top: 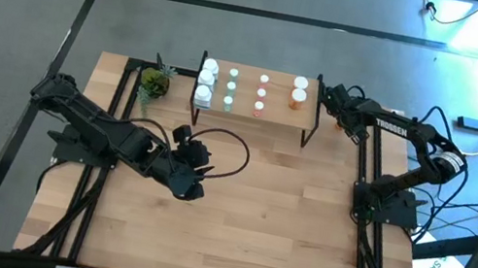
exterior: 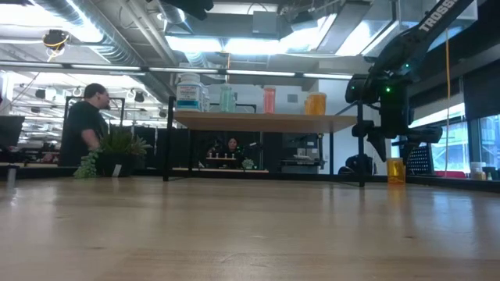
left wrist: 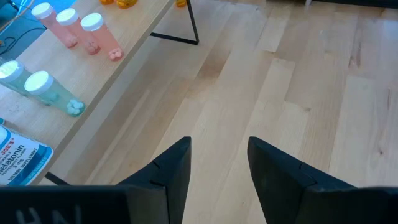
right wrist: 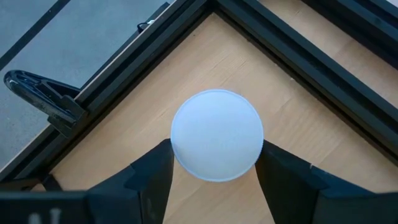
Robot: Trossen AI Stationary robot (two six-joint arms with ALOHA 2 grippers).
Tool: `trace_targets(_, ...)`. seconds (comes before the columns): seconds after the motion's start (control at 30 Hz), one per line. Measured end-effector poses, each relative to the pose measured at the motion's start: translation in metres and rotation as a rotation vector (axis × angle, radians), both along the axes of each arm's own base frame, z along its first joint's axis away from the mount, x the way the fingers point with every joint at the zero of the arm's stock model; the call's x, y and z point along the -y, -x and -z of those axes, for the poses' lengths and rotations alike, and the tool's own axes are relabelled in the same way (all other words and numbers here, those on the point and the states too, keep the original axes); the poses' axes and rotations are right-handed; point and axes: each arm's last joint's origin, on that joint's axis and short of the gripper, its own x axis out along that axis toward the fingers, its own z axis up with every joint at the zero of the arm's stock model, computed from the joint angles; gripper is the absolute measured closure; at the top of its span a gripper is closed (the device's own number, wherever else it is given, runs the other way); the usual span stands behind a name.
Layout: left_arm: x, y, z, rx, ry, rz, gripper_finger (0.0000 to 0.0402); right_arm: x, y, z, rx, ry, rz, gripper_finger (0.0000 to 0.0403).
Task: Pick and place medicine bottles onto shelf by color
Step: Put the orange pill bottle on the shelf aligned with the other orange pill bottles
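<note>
My right gripper (right wrist: pixel 214 165) brackets an orange bottle (exterior: pixel 396 170) at the table's upper-right corner, jaws at its white cap (right wrist: pixel 217 134), not clearly clamped. I judge it light, rigid, slippery: grip the cap's sides. Left gripper (left wrist: pixel 219 165) hangs open, mid-table, below the shelf (top: pixel 275 107).

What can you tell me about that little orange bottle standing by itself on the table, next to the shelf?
The orange bottle is a small round container, see-through amber like plastic, with a white cap. It stands upright on the wooden table at its far right corner, just outside the shelf leg. The right tool is above it, its two dark fingers flanking the cap; whether they press it I cannot tell.
</note>
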Motion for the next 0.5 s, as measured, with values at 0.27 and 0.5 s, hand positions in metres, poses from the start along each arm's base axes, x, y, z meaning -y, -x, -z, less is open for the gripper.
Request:
trace_targets(0.27,-0.0001,0.0,0.0,0.0,0.0,0.0,0.025,-0.0023,0.0003,0.0001,-0.007,-0.023,-0.007,0.0187)
trace_targets(0.5,-0.0001,0.0,0.0,0.0,0.0,0.0,0.025,-0.0025,0.0005,0.0002,-0.008,-0.027,-0.007,0.0187)
